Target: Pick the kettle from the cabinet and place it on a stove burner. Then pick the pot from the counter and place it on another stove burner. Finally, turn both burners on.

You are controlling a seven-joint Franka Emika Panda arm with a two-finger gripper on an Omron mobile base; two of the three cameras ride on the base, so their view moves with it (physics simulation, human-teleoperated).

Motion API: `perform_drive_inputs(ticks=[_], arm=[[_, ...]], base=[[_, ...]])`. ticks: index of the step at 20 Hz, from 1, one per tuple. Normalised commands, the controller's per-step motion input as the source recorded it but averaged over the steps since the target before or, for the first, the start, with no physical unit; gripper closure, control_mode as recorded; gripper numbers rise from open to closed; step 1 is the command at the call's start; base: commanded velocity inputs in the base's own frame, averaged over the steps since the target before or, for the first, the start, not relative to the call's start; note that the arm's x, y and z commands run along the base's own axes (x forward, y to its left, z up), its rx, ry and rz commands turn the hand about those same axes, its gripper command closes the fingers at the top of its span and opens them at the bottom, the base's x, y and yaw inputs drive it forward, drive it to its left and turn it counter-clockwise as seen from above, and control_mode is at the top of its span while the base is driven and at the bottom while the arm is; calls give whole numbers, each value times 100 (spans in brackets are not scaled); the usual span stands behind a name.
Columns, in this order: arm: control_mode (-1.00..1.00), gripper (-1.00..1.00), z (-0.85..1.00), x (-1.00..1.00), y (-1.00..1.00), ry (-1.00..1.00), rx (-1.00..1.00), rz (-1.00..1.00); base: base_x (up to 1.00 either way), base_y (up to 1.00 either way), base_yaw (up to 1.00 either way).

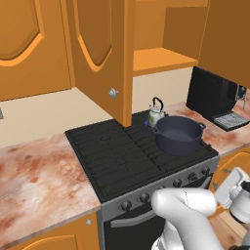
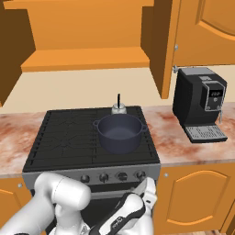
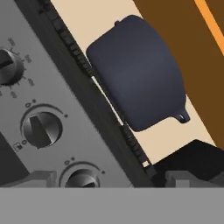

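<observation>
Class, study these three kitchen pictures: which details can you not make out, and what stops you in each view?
- Kettle: right base view, its body sits behind the pot.
- Stove knobs: left base view, partly covered by the robot's arm.
- Knob markings: hand view, too small to read.
- Lowest knob: hand view, cut off at the bottom.
- Coffee machine: left base view, cut by the right edge.

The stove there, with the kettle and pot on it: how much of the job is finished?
Both placements look done: the kettle sits on a rear burner, the pot on the burner in front of it. Now the open, empty gripper is down at the range's front, facing the knobs. Left: turning both burners on; no flame shows.
</observation>
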Motion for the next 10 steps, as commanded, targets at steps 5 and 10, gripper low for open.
perform_drive_inputs(ticks=[5, 10], arm=[[-100, -100, 3, 0, -2, 1, 41, 0], [-100, -100, 3, 0, 0, 0, 35, 0]], base=[[0, 0, 0], [0, 0, 0]])
